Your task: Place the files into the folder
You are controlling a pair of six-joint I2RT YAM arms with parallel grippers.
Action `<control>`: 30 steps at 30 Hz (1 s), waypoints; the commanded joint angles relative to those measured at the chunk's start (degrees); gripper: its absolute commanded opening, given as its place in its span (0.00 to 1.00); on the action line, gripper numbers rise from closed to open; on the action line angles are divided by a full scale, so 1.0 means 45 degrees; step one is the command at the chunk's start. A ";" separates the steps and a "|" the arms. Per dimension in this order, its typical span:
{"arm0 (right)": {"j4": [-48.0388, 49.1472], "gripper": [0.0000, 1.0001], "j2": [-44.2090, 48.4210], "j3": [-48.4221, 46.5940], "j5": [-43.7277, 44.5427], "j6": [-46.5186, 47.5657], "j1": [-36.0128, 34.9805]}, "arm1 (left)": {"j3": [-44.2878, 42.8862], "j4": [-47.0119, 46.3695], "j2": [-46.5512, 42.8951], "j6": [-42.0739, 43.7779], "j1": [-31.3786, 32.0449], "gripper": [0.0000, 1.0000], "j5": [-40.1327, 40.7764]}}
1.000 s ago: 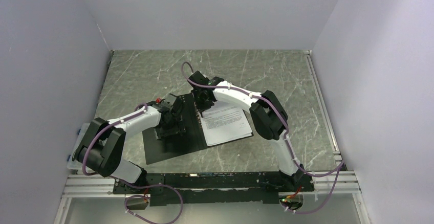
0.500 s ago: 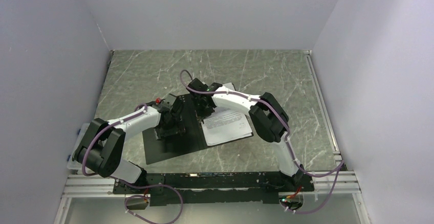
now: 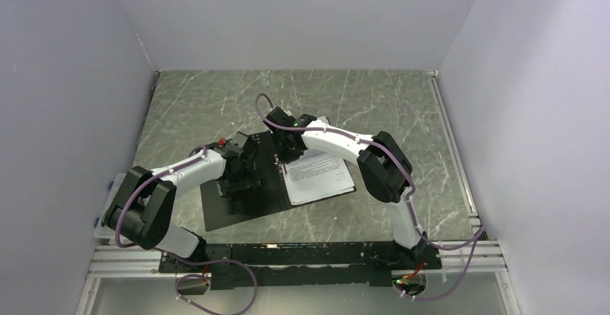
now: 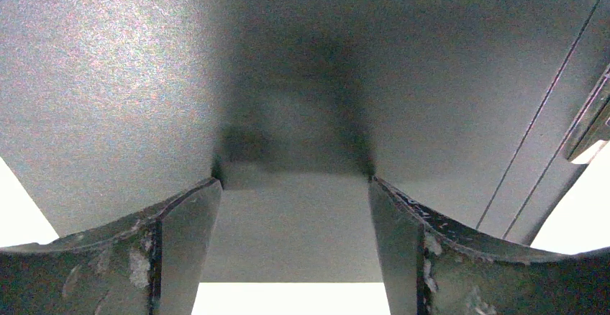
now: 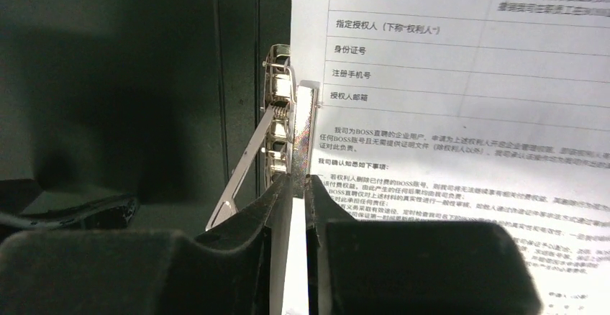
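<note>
On the marbled table (image 3: 216, 99), top external view:
- folder (image 3: 230, 214): lying open and flat, black inside up, at the table's middle.
- files (image 3: 324, 177): white printed sheets on the folder's right half, left edge at the spine, slightly skewed.
- left gripper (image 3: 237, 180): down on the folder's left half.
- right gripper (image 3: 285, 158): at the spine, on the far left corner of the files.

Left wrist view:
- left gripper (image 4: 295, 214): jaws spread wide, nothing between them.
- fingers (image 4: 180, 243): tips right up against the dark folder (image 4: 108, 78) surface, which fills the view; I cannot tell whether they actually press on it.

Right wrist view:
- right gripper (image 5: 296, 185): jaws drawn almost together, holding nothing, just above a thin plate of the metal clip (image 5: 279, 106).
- metal clip: silver, set along the spine, with a slim lever slanting away to the left.
- files (image 5: 467, 113): left edge lies just beside the clip; ruled table rows above, dense paragraphs below.
- folder (image 5: 108, 78): black inner face, left of the clip.
</note>
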State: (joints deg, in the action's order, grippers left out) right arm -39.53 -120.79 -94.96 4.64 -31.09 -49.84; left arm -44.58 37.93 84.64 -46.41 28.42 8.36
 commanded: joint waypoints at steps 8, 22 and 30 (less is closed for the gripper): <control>-0.0192 0.22 0.1527 -0.1058 0.0282 0.0073 -0.0232 | 0.1150 -0.0772 0.1015 -0.0623 -0.0008 0.82 -0.1066; -0.0769 0.25 0.1024 -0.1750 0.0550 0.0055 -0.0946 | 0.1465 -0.0851 0.0763 -0.0623 -0.0008 0.82 -0.1119; -0.1049 0.25 0.0688 -0.1744 0.1207 -0.0005 -0.1033 | 0.1687 -0.0910 0.0582 -0.0623 -0.0008 0.81 -0.1174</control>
State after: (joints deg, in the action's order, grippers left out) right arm -42.81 -117.01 -100.47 7.29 -31.09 -54.22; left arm -42.74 36.67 83.57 -46.41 28.42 8.36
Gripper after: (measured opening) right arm 0.252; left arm 0.817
